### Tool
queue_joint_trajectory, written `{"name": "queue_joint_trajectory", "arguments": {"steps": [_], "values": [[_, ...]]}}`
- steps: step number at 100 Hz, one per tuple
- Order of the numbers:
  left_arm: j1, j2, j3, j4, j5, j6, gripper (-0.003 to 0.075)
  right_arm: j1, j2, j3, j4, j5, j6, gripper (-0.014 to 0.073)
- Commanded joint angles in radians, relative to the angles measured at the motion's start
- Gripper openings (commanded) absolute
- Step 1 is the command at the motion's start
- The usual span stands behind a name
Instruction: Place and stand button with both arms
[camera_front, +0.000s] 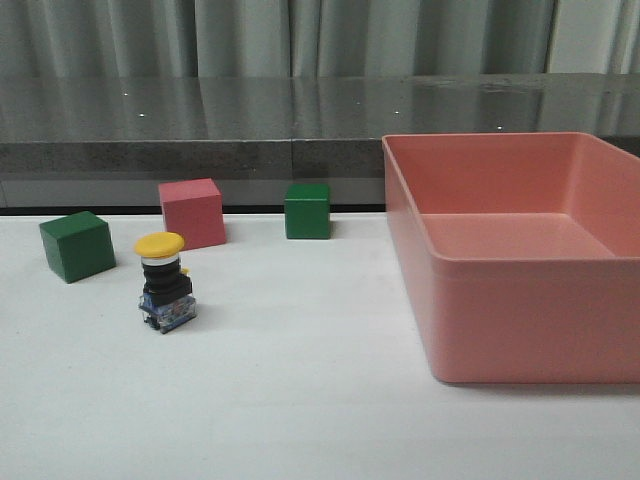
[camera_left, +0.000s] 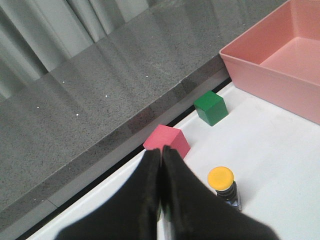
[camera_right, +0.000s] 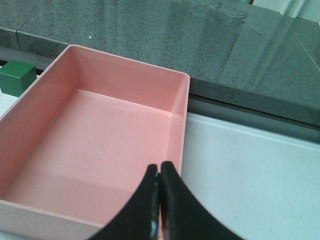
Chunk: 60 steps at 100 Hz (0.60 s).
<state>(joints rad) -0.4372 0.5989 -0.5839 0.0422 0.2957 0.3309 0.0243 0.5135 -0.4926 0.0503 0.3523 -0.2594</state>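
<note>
The button (camera_front: 164, 282) stands upright on the white table at the left, yellow cap on top, black body and bluish clear base below. It also shows in the left wrist view (camera_left: 223, 185), just beside my left gripper (camera_left: 161, 150), which is shut and empty and held above the table. My right gripper (camera_right: 159, 168) is shut and empty, above the near right part of the pink bin (camera_right: 181, 107). Neither arm shows in the front view.
A large pink bin (camera_front: 430, 250) fills the right of the table. A green cube (camera_front: 77, 245), a pink cube (camera_front: 192, 212) and a second green cube (camera_front: 307, 210) stand along the table's back edge. A grey stone ledge (camera_front: 200, 150) and curtains lie behind.
</note>
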Motion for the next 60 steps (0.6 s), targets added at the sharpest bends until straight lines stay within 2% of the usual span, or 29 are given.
{"name": "queue_joint_trajectory", "arguments": {"steps": [1,30,60], "values": [[0.003,-0.064,0.054,-0.018,-0.155,-0.015,-0.0019,-0.006,0.001,-0.027,-0.001,-0.082,0.000,-0.0061],[0.003,-0.113,0.184,-0.099,-0.159,-0.015,-0.0019,-0.006,0.001,-0.027,-0.001,-0.082,0.000,-0.0061],[0.003,-0.113,0.196,-0.097,-0.164,-0.015,-0.0019,-0.006,0.001,-0.027,-0.001,-0.082,0.000,-0.0061]]}}
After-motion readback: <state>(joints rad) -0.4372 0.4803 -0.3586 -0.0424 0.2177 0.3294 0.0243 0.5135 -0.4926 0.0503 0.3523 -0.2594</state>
